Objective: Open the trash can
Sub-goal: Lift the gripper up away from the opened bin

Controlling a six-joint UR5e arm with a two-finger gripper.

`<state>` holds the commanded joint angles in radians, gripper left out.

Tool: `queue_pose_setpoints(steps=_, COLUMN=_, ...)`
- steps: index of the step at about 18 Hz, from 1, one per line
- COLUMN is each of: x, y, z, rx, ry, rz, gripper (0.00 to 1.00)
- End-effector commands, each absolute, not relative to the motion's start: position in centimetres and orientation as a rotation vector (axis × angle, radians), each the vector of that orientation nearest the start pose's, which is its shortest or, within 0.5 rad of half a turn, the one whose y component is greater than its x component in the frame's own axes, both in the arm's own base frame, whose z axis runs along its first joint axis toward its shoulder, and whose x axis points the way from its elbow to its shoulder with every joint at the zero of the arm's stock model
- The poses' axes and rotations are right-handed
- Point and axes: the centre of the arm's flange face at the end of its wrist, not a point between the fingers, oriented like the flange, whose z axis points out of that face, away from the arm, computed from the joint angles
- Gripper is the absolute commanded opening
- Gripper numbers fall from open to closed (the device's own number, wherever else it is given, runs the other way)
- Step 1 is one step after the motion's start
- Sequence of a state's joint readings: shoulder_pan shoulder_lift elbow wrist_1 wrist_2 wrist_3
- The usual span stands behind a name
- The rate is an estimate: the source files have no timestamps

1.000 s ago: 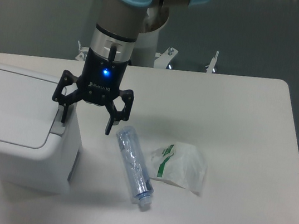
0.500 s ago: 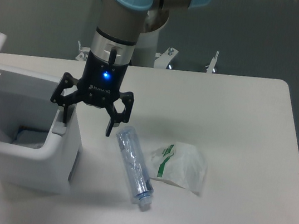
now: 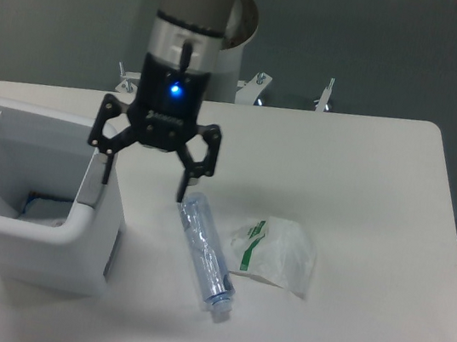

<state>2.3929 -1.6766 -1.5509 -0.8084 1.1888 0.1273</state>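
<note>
My hand (image 3: 144, 182) hangs spread wide and empty above the right rim of the trash can (image 3: 40, 225), whose top stands open on the desk (image 3: 362, 200).

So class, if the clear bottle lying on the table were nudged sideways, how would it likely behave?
The clear bottle lies on its side and looks round, so it would probably roll rather than slide. Its see-through, crinkled wall suggests thin plastic, likely light and easily dented. Rolling right, it may bump the small bag beside it.
</note>
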Motion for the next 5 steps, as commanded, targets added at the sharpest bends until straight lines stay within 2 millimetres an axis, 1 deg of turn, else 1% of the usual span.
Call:
queue_pose_setpoints(steps=2, x=-32.4, y=50.0, z=54.3, rx=-2.289, ry=-0.690, rz=0.039, gripper=1.00)
queue_pose_setpoints(steps=5, x=-34.4, y=48.6, z=54.1, rx=-2.322, ry=-0.686, rz=0.148, gripper=1.00)
